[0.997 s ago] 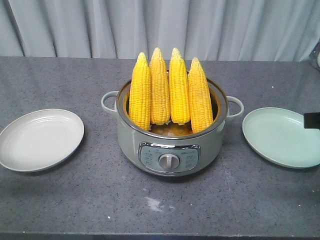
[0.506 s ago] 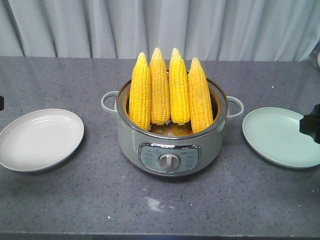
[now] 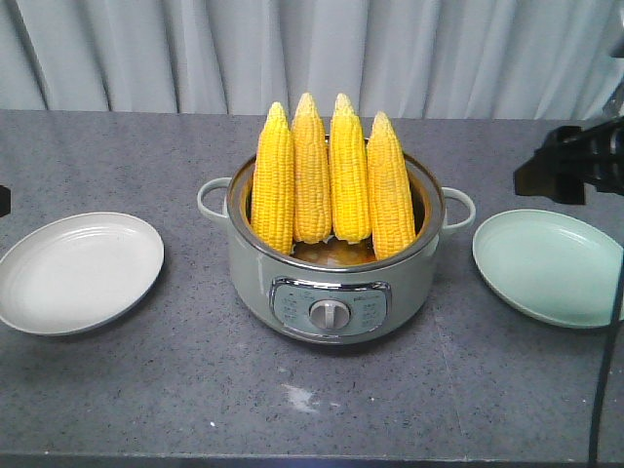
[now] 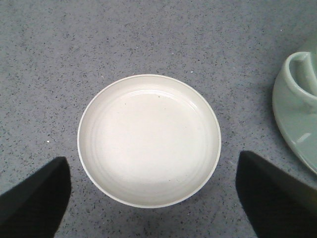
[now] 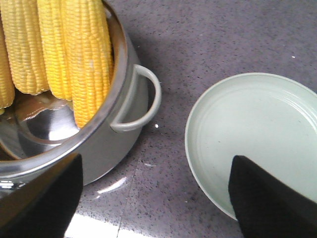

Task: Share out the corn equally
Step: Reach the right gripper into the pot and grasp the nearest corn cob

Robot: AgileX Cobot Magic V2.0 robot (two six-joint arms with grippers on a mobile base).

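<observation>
Four cobs of corn (image 3: 331,180) stand upright side by side, tips up, inside the electric cooking pot (image 3: 331,292) in the middle of the grey table (image 3: 146,400). The left fingers (image 4: 34,198) hang above the white plate (image 3: 80,273), spread wide and holding nothing. The right fingers (image 5: 267,198) are equally wide apart and hold nothing, above the pot handle (image 5: 141,99) and the pale green plate (image 3: 551,265).

We see a mock kitchen set-up: a speckled grey countertop (image 3: 146,390), an electric cooker (image 3: 331,292) holding corn (image 3: 312,175), a white plate (image 3: 80,273), a green plate (image 3: 551,265), and a plain curtain (image 3: 195,49) behind.
</observation>
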